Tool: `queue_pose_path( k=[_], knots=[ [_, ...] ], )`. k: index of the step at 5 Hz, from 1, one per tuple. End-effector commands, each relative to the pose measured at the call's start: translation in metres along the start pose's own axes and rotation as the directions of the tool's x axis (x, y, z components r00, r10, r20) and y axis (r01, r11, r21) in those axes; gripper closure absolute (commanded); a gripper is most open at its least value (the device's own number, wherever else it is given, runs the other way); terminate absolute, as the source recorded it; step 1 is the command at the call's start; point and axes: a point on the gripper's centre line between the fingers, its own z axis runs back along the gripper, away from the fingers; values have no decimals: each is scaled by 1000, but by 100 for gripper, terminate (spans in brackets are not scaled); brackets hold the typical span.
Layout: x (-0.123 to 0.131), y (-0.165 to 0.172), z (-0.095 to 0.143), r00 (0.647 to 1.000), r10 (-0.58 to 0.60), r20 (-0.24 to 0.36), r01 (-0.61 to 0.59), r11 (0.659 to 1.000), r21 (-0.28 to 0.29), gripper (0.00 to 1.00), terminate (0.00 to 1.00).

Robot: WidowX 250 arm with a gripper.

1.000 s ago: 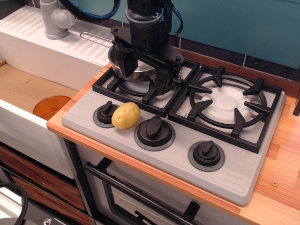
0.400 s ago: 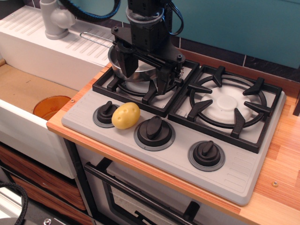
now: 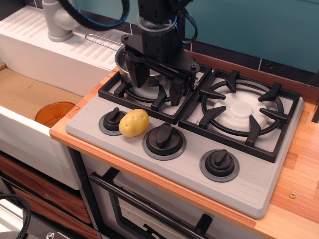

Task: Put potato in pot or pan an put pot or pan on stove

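Observation:
The pale-yellow potato (image 3: 133,123) lies on the grey stove (image 3: 259,184), on its front panel between the left knob (image 3: 111,120) and the middle knob (image 3: 164,138). The shiny steel pot (image 3: 124,63) sits at the back of the left burner grate (image 3: 117,90), its wire handle (image 3: 102,40) pointing left over the drainboard. My gripper (image 3: 156,85) hangs over the left burner just in front of the pot and hides most of it. Its two black fingers are spread apart with nothing between them.
The right burner (image 3: 242,110) has nothing on it. An orange bowl (image 3: 55,113) sits in the sink at the left. A grey faucet (image 3: 60,20) stands on the white drainboard. A wooden counter edge (image 3: 304,164) runs along the right.
My gripper has shifted slightly right and toward the front over the left burner, fingers still apart. The pot and potato have not moved.

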Motion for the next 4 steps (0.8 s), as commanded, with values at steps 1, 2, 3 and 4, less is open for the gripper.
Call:
queue_pose_path(
  k=[1, 2, 3, 4],
  knots=[
    [0, 4, 0, 996, -29, 86, 29, 1000, 7, 0, 0],
    [-4, 10, -4, 993, -46, 104, 46, 999, 9, 0, 0],
    [-7, 19, -8, 990, -65, 124, 63, 998, 21, 0, 0],
    [-9, 26, -10, 988, -77, 131, 76, 997, 17, 0, 0]
  ],
)
